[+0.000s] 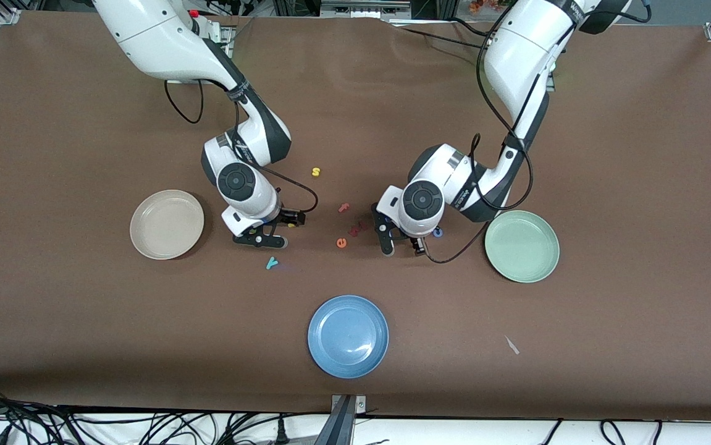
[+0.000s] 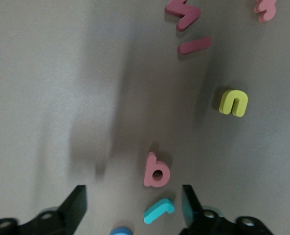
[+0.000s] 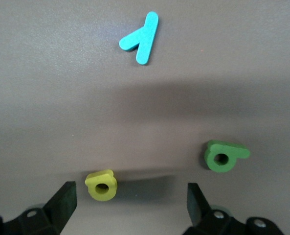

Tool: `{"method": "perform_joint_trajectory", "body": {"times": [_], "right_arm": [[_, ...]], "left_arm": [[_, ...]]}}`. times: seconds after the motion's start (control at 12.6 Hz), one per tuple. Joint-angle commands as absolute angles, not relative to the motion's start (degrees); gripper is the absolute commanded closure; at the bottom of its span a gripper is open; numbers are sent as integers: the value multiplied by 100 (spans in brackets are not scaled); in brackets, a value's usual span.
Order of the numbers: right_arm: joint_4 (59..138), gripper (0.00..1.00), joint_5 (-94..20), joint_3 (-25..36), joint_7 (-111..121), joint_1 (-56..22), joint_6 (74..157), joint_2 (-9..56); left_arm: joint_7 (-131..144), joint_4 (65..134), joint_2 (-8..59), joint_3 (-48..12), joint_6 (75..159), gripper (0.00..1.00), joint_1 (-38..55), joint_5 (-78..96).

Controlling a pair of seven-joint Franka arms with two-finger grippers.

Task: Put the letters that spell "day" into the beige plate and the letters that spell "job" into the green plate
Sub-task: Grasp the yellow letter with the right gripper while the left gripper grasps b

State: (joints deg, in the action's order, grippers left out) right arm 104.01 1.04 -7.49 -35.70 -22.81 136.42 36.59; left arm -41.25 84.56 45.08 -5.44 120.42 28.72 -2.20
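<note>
front: L gripper [image 1: 401, 242] low beside green plate [image 1: 522, 246], R gripper [image 1: 269, 232] near beige plate [image 1: 167, 224], both plates bare | L wrist: fingers apart, pink b [image 2: 157, 170], teal j [image 2: 158, 210] on cloth between | R wrist: fingers wide, yellow a [image 3: 101, 184] between, green d [image 3: 223, 156], teal y [image 3: 141, 32] on cloth

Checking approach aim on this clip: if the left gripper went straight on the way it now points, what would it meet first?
Probably the teal "j" lying between the left gripper's open fingers, with the pink "b" just past it; depth is hard to judge.

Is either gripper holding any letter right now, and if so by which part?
Nothing is held. The left gripper stands open over the teal j, which lies on the table. The right gripper stands open over the yellow a, also untouched.
</note>
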Motion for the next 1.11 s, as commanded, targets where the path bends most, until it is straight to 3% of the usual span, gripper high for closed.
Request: {"method": "perform_joint_trajectory", "body": {"times": [0.0, 0.24, 0.4, 0.63, 0.79, 0.87, 0.95, 1.03], "right_arm": [[10231, 1, 202, -756, -3656, -2329, 13763, 3849], [10230, 2, 185, -765, -3665, -2391, 13808, 3876], [10222, 9, 202, -765, -3656, -2443, 13808, 3920], [10213, 34, 202, -765, -3656, -2443, 13808, 3946], [10152, 58, 193, -765, -3665, -2452, 13808, 3981], [10090, 63, 193, -765, -3656, -2470, 13808, 3999], [10038, 67, 193, -765, -3656, -2470, 13808, 4043], [10020, 73, 193, -765, -3665, -2470, 13808, 4078]], "left_arm": [[-4201, 8560, 4561, -510, 12339, 19, 3041, -369], [-4210, 8683, 4562, -510, 12357, 32, 3058, -474], [-4192, 8710, 4562, -510, 12366, 33, 3067, -571], [-4184, 8736, 4562, -510, 12428, 48, 3067, -580], [-4122, 8797, 4579, -510, 12524, 51, 3076, -580], [-4122, 8850, 4579, -510, 12551, 52, 3067, -580], [-4122, 8851, 4579, -510, 12551, 58, 3067, -580], [-4131, 8851, 4562, -510, 12551, 70, 3067, -580]]}}
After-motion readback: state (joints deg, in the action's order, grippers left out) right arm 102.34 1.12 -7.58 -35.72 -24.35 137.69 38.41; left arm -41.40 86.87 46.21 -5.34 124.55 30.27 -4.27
